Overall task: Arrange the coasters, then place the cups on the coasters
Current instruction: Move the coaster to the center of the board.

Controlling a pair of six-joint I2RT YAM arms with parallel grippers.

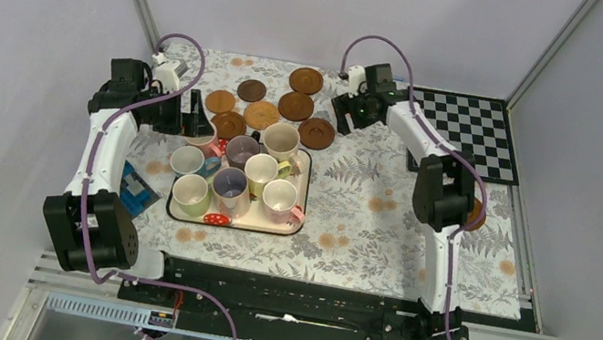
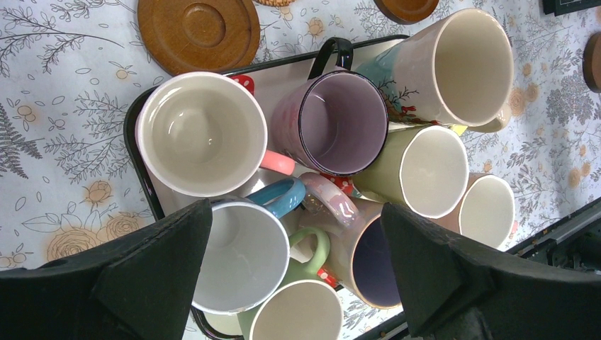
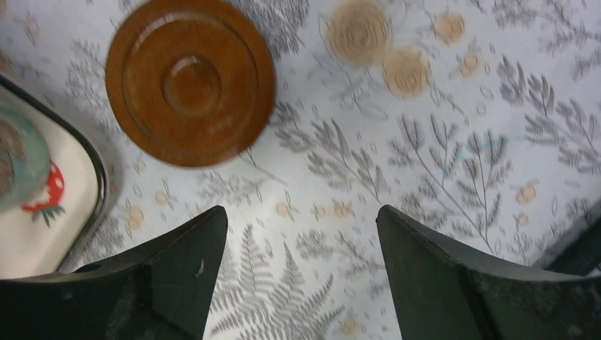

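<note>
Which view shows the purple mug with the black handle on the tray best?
Left wrist: the purple mug sits mid-frame and close, its black handle and inside clear. Top external shows it small, crowded among others on the tray. Right wrist does not show it.

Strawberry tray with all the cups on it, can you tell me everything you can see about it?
The cream rectangular tray has rounded corners, a thin dark raised rim and red strawberry pictures on its smooth floor. It looks hard and shiny, but its material cannot be told. It lies flat on the flowery white tablecloth, a little left of the cloth's middle. Eight ceramic mugs stand upright on it, packed close together and hiding most of its floor.
</note>
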